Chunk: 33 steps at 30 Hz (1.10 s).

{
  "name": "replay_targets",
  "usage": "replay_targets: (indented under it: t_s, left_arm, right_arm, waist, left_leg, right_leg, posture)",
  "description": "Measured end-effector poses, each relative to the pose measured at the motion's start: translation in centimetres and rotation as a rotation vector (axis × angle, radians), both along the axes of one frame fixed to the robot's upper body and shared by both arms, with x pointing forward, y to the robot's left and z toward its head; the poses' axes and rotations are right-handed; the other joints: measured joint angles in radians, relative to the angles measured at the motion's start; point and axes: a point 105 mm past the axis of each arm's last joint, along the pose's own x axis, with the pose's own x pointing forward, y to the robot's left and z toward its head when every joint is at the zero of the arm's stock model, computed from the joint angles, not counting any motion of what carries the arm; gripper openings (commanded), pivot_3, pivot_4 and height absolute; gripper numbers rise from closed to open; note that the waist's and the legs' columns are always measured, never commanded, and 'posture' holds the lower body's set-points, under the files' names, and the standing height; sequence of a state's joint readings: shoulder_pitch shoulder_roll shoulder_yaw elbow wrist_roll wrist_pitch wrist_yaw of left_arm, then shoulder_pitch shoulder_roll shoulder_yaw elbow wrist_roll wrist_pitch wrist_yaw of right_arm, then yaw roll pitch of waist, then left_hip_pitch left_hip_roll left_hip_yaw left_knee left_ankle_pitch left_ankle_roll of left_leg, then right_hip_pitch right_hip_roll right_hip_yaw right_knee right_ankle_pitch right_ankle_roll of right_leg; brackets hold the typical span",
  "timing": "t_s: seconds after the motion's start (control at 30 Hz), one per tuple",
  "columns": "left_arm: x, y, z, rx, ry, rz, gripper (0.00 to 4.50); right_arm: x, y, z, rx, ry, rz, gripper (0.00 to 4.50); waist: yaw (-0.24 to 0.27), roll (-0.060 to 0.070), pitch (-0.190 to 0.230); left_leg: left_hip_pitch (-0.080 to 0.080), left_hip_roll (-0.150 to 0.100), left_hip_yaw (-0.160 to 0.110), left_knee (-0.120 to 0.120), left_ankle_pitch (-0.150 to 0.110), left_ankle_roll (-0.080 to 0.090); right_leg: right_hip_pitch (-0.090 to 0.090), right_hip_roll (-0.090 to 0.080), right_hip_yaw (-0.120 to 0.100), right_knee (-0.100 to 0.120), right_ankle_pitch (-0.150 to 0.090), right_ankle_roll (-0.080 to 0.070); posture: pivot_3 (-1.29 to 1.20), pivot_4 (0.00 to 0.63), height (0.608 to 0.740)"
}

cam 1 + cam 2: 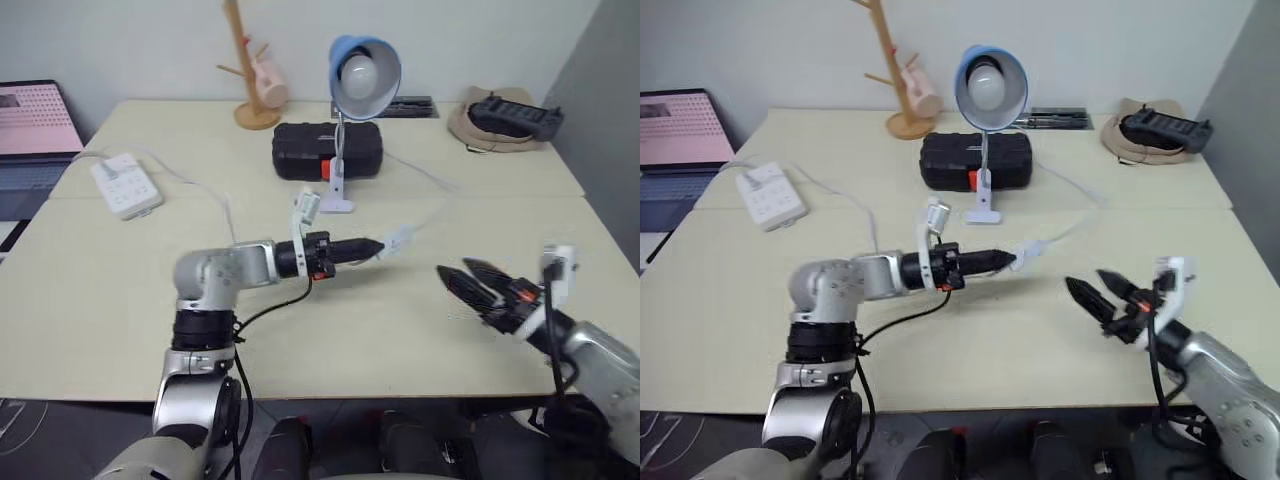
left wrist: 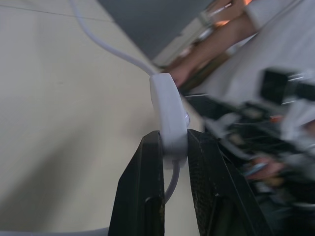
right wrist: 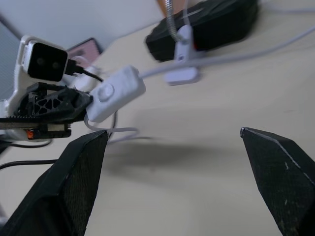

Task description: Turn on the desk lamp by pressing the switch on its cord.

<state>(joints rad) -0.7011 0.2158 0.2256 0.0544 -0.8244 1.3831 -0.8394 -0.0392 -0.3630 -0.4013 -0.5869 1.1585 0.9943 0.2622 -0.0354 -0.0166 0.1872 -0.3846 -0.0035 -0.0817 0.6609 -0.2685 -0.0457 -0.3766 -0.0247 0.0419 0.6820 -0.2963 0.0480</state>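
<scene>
I see the lamp [image 1: 362, 75] standing mid-surface [image 1: 120, 280], a case [image 1: 327, 150] behind it, the power strip [image 1: 126, 184] far left.

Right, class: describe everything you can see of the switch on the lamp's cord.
The switch is a small white oblong of smooth plastic with a round button on its face. The thin white cord leaves both its ends. It is lifted above the table, held roughly level, clamped at one end between the shut jaws of the left gripper. The right gripper faces it with jaws wide open, not touching. The desk lamp looks unlit.
</scene>
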Motion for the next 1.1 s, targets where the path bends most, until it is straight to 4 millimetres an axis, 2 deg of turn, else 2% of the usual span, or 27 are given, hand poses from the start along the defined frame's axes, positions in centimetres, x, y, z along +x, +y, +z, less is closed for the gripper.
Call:
replay_targets:
  t_s: [0.13, 0.27, 0.33, 0.47, 0.8, 0.83, 0.87, 1.07, 1.1]
  left_arm:
    - [-1.2, -0.1, 0.3, -0.069, 0.104, -0.041, 0.36]
    - [-1.5, -0.2, 0.4, -0.083, 0.124, -0.030, 0.36]
    - [-1.7, -0.3, 0.5, -0.089, 0.125, -0.029, 0.36]
    - [-2.0, -0.8, 0.4, -0.091, 0.131, -0.030, 0.36]
    - [-2.0, -1.2, 0.4, -0.110, 0.137, -0.008, 0.36]
    - [-2.0, -1.3, 0.4, -0.110, 0.137, -0.006, 0.36]
    - [-2.0, -1.3, 0.4, -0.112, 0.137, -0.005, 0.36]
    - [-2.2, -1.5, 0.6, -0.136, 0.138, -0.018, 0.36]
    - [-2.2, -1.5, 0.6, -0.138, 0.137, -0.018, 0.36]
  right_arm:
    - [0.8, 2.7, 1.9, 0.217, 0.044, 0.112, 4.50]
    - [0.9, 3.0, 2.0, 0.305, 0.099, 0.138, 4.50]
    - [1.1, 3.1, 2.7, 0.347, 0.101, 0.150, 4.50]
    - [0.8, 3.6, 3.7, 0.384, 0.103, 0.196, 4.50]
    - [0.1, 4.7, 4.1, 0.347, 0.121, 0.256, 4.50]
    - [0.1, 4.7, 4.1, 0.345, 0.122, 0.258, 4.14]
    - [0.1, 4.8, 4.2, 0.342, 0.122, 0.261, 4.13]
    - [0.2, 4.7, 4.2, 0.338, 0.125, 0.248, 2.65]
    - [0.2, 4.6, 4.1, 0.336, 0.127, 0.244, 2.53]
  waist:
    - [0.012, 0.000, 0.000]
    - [0.011, 0.000, 0.000]
    - [0.007, 0.000, 0.000]
    - [0.005, 0.000, 0.000]
    - [0.006, 0.000, 0.000]
    - [0.006, 0.000, 0.000]
    - [0.006, 0.000, 0.000]
    - [0.006, -0.001, 0.000]
    - [0.006, -0.001, 0.000]
  left_leg:
    - [-0.005, -0.001, -0.004, 0.002, 0.000, 0.000]
    - [-0.008, -0.002, -0.002, 0.002, 0.000, 0.000]
    - [-0.007, -0.002, -0.002, 0.002, 0.000, 0.000]
    - [-0.007, -0.002, -0.001, 0.002, 0.000, 0.000]
    - [-0.008, -0.002, 0.001, 0.002, 0.000, 0.000]
    - [-0.008, -0.002, 0.001, 0.002, 0.000, 0.000]
    - [-0.008, -0.002, 0.001, 0.002, 0.000, 0.000]
    - [-0.010, -0.002, 0.001, 0.002, 0.000, 0.000]
    - [-0.010, -0.002, 0.001, 0.002, 0.000, 0.000]
  right_leg:
    - [-0.001, -0.004, -0.003, -0.001, 0.000, 0.000]
    - [-0.003, -0.005, -0.002, -0.001, 0.001, 0.001]
    - [-0.004, -0.005, -0.002, -0.001, 0.001, 0.001]
    - [-0.004, -0.002, -0.002, -0.001, 0.001, 0.001]
    - [-0.005, -0.002, -0.001, -0.001, 0.001, 0.001]
    - [-0.005, -0.002, -0.001, -0.001, 0.001, 0.001]
    - [-0.005, -0.002, -0.001, -0.001, 0.001, 0.001]
    - [-0.006, -0.002, -0.001, -0.001, 0.001, 0.001]
    - [-0.006, -0.002, -0.001, -0.001, 0.001, 0.001]
  posture:
    - [0.00, 0.150, 0.740]
    - [0.00, 0.150, 0.740]
    - [0.00, 0.150, 0.740]
    - [0.00, 0.150, 0.740]
    - [0.00, 0.150, 0.740]
    - [0.00, 0.150, 0.740]
    - [0.00, 0.150, 0.740]
    - [0.00, 0.150, 0.740]
    - [0.00, 0.150, 0.740]
